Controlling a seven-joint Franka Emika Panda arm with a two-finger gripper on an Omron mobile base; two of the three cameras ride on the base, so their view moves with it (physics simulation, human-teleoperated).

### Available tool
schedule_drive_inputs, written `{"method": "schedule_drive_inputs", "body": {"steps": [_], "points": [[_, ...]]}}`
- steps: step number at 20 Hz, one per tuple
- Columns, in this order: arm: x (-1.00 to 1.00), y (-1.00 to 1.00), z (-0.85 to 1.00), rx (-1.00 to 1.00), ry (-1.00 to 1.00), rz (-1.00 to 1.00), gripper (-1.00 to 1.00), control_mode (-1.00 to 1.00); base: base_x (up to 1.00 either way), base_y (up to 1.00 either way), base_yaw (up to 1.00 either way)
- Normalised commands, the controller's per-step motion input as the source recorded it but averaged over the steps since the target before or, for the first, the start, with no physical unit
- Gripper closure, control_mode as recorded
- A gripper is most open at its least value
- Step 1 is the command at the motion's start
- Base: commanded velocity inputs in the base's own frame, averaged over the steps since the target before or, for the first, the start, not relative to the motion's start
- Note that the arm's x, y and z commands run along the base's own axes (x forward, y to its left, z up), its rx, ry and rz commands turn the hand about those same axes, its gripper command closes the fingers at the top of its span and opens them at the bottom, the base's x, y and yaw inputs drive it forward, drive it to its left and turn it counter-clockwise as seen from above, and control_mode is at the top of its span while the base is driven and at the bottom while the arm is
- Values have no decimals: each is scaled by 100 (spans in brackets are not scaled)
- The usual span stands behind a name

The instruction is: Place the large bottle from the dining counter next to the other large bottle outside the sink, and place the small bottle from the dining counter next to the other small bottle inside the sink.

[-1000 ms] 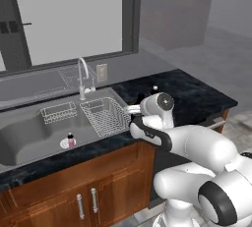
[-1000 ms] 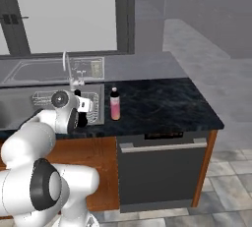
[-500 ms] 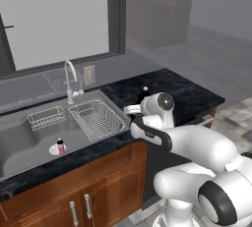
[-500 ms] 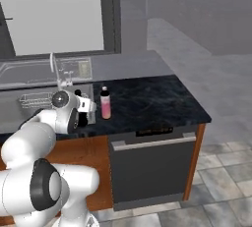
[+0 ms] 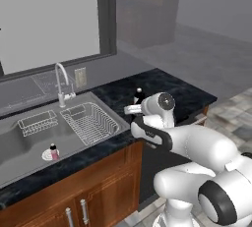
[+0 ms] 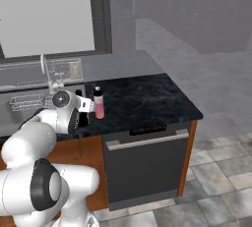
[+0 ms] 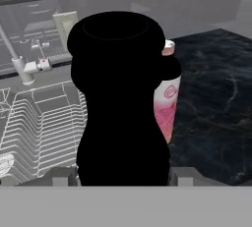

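We counted two large bottles. One, the large bottle [image 7: 118, 98], stood as a black shape in the tool [image 7: 125, 174], whose tips sat one on each side of its base, clamped on it. The other bottle [image 7: 167, 105], with a pink-white label and pale cap, stood just behind it on the bench [image 6: 142, 98], near the sink-side edge.

We counted one small bottle [image 5: 53, 152], upright on the floor of the sink [image 5: 19, 142] near its front wall. The sink also held two wire baskets: a larger one [image 5: 93, 119] and a smaller one [image 5: 37, 122]. One faucet [image 5: 61, 81] rose at the back edge.

The left base view gave us the small bottle and both baskets. The right base view showed the labelled bottle whole, just beside the tool. The hand view alone showed the grip.
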Motion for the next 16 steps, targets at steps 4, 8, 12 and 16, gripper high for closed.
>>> {"method": "schedule_drive_inputs", "body": {"steps": [4,8,12,16], "points": [[0,0,0,0,0,0,100,100,18,30,-10],[0,0,0,0,0,0,100,100,23,26,-8],[0,0,0,0,0,0,100,100,26,22,-6],[0,0,0,0,0,0,100,100,27,23,-5]]}}
